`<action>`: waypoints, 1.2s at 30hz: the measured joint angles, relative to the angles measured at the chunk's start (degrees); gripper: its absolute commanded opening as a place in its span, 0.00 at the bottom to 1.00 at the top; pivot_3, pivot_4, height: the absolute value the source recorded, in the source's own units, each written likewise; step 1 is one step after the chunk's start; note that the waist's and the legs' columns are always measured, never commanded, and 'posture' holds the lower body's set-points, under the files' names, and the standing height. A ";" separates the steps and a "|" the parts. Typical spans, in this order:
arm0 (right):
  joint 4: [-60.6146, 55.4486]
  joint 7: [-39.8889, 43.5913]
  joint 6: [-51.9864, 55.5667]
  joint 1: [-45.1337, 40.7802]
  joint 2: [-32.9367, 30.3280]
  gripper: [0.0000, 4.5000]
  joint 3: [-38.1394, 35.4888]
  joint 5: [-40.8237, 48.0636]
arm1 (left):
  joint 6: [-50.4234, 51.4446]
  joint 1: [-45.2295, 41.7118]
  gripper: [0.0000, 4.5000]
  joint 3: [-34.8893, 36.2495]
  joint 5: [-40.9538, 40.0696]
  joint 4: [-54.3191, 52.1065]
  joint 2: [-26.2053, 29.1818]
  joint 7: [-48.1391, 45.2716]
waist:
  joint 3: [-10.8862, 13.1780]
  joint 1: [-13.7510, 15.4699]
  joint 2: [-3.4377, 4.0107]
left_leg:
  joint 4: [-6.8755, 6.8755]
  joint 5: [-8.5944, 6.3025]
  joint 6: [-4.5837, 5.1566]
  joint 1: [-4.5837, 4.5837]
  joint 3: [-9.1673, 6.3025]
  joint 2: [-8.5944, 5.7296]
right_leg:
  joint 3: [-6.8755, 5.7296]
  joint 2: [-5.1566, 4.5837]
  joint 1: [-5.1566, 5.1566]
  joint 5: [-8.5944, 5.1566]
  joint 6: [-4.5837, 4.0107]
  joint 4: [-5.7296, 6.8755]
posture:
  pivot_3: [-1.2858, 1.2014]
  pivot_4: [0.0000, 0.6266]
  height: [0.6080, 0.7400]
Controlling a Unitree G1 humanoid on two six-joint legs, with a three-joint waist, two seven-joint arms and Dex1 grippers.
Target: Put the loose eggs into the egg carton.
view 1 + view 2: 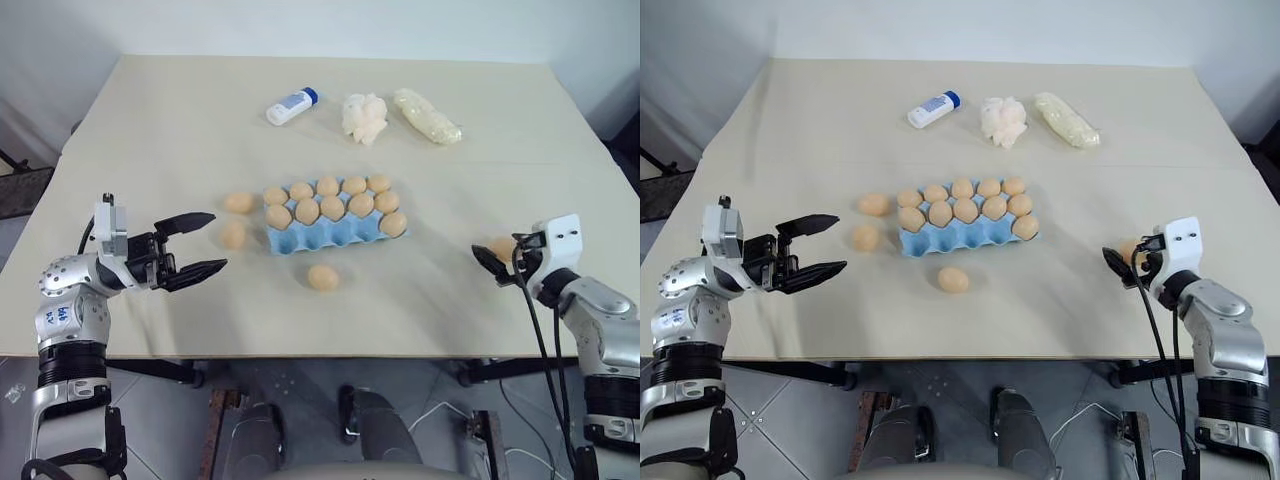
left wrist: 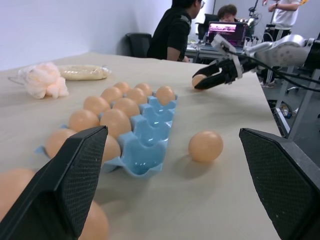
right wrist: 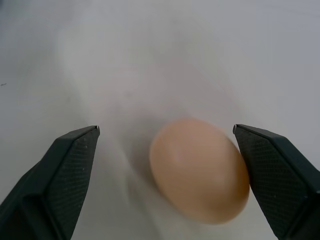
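Between right claw (image 3: 165,165) fingers, loose egg (image 3: 199,170), long axis slanted, table-resting

Table (image 1: 200,120) looks like pale matt board, smooth, faint grain, no shine. Egg carton (image 1: 330,238) mid-table is light blue moulded stuff, smooth, faintly shiny like plastic, scalloped edges soft. Eggs (image 1: 323,277) in and around the carton are tan, smooth, low satin sheen. Behind the carton: bottle (image 1: 291,106) glossy white plastic with blue cap; white wad (image 1: 364,117) crinkly, lumpy, thin plastic or tissue, cannot tell which; clear bag (image 1: 427,117) glossy film over pale contents. Left gripper (image 1: 205,242) left of the carton has matt black fingers (image 2: 80,170) with fine cross-hatch texture; right gripper (image 3: 167,170) pads the same, housing smooth white plastic, silvery metal arm shells.
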 measured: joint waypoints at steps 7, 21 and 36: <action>-0.10 -0.02 0.12 -0.27 0.04 0.39 0.03 -0.13 | -0.78 0.87 1.00 -0.59 0.37 0.12 0.50 -2.81 | 0.01 -0.01 0.01 | -0.02 -0.01 -0.01 0.01 0.00 0.00 | 0.00 0.00 -0.01 0.00 -0.01 0.00 | 0.52 0.24 1.00; -17.02 -1.06 8.64 -3.82 0.61 0.37 0.89 3.56 | -5.95 1.29 1.00 -4.53 4.65 6.58 4.08 -3.28 | 0.07 -0.14 0.12 | -0.04 -0.01 -0.01 -0.03 0.02 0.03 | 0.04 -0.01 -0.14 -0.02 -0.04 0.06 | 0.52 0.24 1.00; -23.56 -1.48 14.54 -11.26 10.07 0.37 17.60 3.75 | -12.27 -0.58 1.00 -5.15 5.70 13.47 2.28 -3.28 | 0.06 0.20 0.10 | 0.06 -0.08 0.05 -0.65 0.06 0.01 | -0.03 -0.03 -0.79 -0.04 -0.07 0.29 | 0.52 0.24 1.00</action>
